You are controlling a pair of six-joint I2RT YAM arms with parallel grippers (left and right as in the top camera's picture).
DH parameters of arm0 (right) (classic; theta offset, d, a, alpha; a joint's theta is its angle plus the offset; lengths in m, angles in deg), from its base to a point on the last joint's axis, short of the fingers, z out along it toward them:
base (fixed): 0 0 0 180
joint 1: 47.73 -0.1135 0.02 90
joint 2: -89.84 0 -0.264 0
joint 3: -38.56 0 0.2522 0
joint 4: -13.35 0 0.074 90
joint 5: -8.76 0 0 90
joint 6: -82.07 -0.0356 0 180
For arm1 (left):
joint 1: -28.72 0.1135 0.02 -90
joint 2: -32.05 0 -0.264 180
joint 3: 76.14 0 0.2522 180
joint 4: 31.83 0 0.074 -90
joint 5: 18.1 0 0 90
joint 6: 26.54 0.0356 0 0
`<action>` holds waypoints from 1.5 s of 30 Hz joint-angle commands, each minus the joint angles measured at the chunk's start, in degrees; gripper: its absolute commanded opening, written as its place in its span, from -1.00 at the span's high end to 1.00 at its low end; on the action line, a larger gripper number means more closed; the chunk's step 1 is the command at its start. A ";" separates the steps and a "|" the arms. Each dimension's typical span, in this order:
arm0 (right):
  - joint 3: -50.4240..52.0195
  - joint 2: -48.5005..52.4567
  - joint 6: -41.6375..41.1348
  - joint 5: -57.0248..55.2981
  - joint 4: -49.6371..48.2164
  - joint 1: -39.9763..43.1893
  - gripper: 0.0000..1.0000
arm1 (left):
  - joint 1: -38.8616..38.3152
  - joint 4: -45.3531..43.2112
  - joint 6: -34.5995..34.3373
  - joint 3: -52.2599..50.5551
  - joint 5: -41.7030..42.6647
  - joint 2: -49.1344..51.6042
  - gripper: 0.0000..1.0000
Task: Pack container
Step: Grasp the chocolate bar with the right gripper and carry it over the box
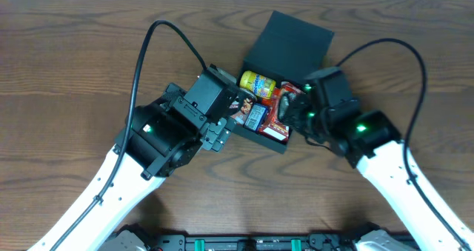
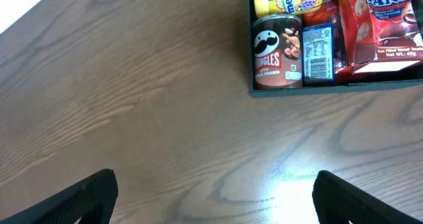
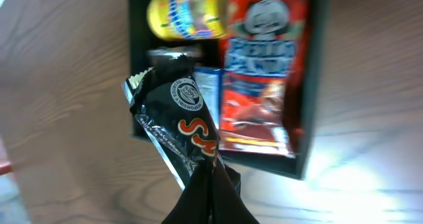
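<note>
Ahead of the left hand (image 2: 215, 184), across the wood-grain bench (image 2: 132, 105), a Pringles can (image 2: 277, 51) lies beside a blue packet (image 2: 318, 52) and red pouch (image 2: 386, 26).

This is looking like a robotics lab bench rather than a home or shop: the left arm (image 1: 96, 192) and the right arm (image 1: 415, 184), both white-shelled machines, are reaching in over a bare wood-grain counter (image 1: 74, 73), each trailing a black cable (image 1: 141, 58) and showing a glowing green light (image 1: 361, 129). A black equipment rail (image 1: 244, 243) is running along the near edge. Packaged snacks are lying in a dark box (image 1: 292, 40), and the right arm is holding a black wrapper (image 3: 188, 118).
</note>
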 commanded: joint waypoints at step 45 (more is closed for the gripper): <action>-3.23 3.80 6.10 1.70 -16.68 -3.19 -0.98 | 5.73 -6.03 -0.11 0.28 0.57 -0.87 -0.90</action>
